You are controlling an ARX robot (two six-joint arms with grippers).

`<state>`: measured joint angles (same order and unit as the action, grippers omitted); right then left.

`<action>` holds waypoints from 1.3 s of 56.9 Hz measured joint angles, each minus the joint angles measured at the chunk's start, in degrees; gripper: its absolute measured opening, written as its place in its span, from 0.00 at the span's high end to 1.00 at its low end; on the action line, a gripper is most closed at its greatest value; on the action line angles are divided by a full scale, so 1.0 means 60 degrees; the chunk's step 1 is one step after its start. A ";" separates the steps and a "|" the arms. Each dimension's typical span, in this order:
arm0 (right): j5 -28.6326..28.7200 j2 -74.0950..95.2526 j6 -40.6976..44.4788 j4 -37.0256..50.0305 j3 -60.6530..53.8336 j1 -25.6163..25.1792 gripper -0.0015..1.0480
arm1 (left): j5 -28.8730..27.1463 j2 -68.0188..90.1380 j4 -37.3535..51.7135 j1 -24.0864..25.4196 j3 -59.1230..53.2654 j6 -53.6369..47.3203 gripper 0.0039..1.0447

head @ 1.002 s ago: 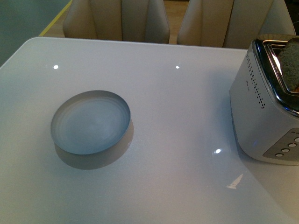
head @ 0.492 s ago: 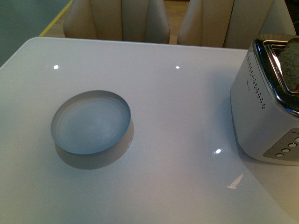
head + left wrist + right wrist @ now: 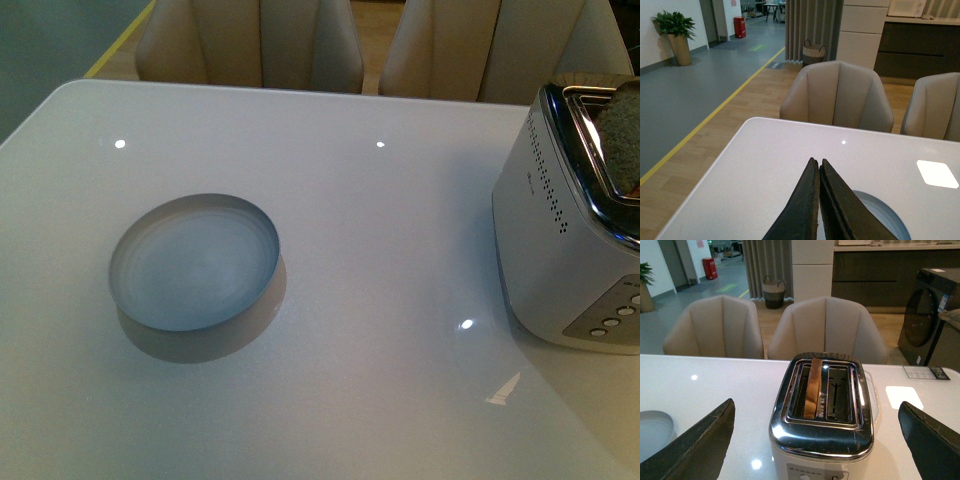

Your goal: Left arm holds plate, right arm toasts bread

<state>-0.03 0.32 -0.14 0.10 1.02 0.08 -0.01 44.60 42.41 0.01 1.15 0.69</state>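
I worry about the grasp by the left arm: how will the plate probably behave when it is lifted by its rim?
The plate looks rigid and smooth, so a rim pinch may slip. It is wide and shallow, so held at one edge it could tilt. Its flat base makes rolling unlikely.

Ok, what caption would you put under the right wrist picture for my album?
Open right gripper faces a shiny toaster with one slice of bread standing in its slot.
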 joint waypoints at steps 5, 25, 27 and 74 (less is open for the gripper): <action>0.0000 0.0000 0.0000 0.0000 0.0000 0.0000 0.09 | 0.0000 -0.0820 -0.0681 0.0000 -0.0066 -0.0004 0.97; 0.0000 0.0000 0.0000 0.0000 0.0000 0.0000 0.09 | 0.0000 -0.2976 -0.2663 0.0000 -0.0069 -0.0007 0.97; 0.0000 0.0000 0.0000 0.0000 0.0000 0.0000 0.09 | 0.0000 -0.3184 -0.2856 0.0000 -0.0069 -0.0007 0.97; 0.0000 0.0000 0.0000 0.0000 0.0000 0.0000 0.09 | 0.0000 -0.6874 -0.6819 0.0000 -0.0069 -0.0011 0.97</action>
<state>-0.03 0.32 -0.14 0.10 1.02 0.08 -0.01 3.36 1.50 0.01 0.73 0.62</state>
